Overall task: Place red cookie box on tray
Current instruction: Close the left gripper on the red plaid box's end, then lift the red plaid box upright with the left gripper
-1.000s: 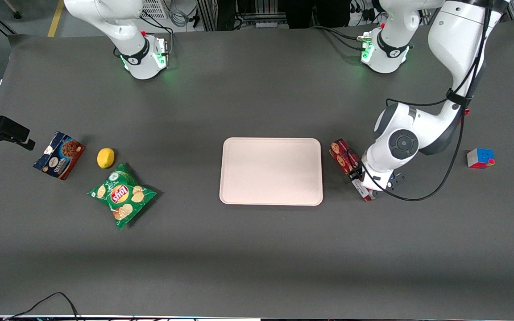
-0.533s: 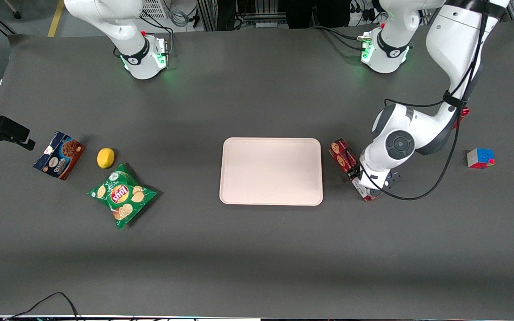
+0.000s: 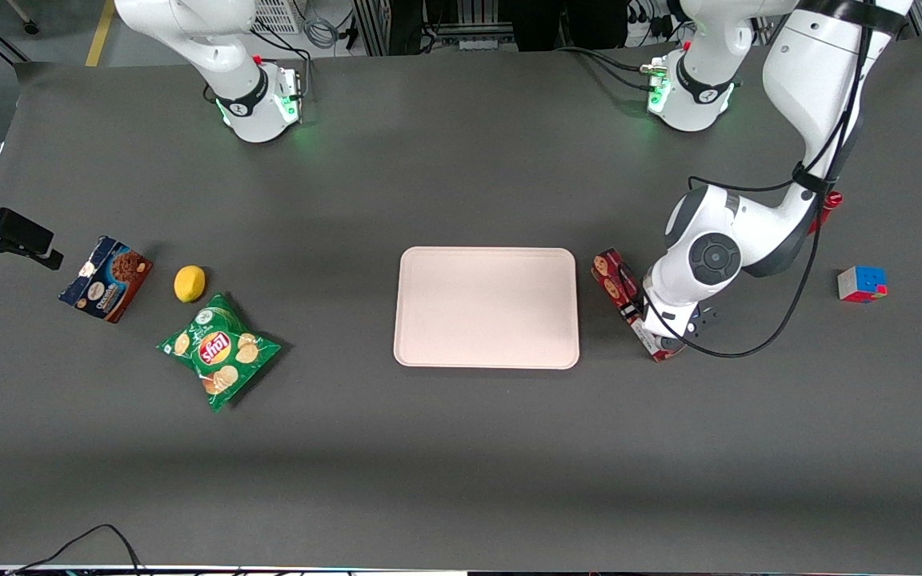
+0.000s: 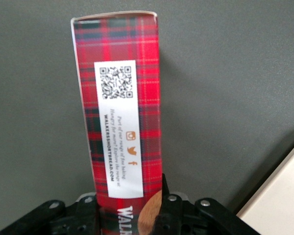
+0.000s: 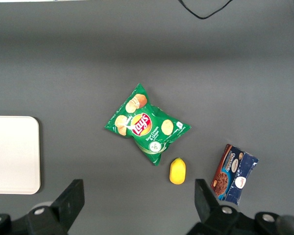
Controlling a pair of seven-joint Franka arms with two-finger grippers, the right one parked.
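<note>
Table [image 3: 461,448] carries the tray [image 3: 486,307], nothing in it. Red cookie box [image 3: 619,288] lies on the table just beside the tray, toward the working arm's end. End effector [image 4: 129,215] straddles the box, fingers [image 4: 162,208] closed on its sides. Versus a second ago, the arm has shifted slightly; box unmoved.

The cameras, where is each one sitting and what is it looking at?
Front view: high up, looking down at the table, tray and both arms.
Left wrist view: on the working arm, looking along the red cookie box; its end effector straddles the box.
Right wrist view: above the chips bag; parked fingers show.
Shared: all show the tray.
</note>
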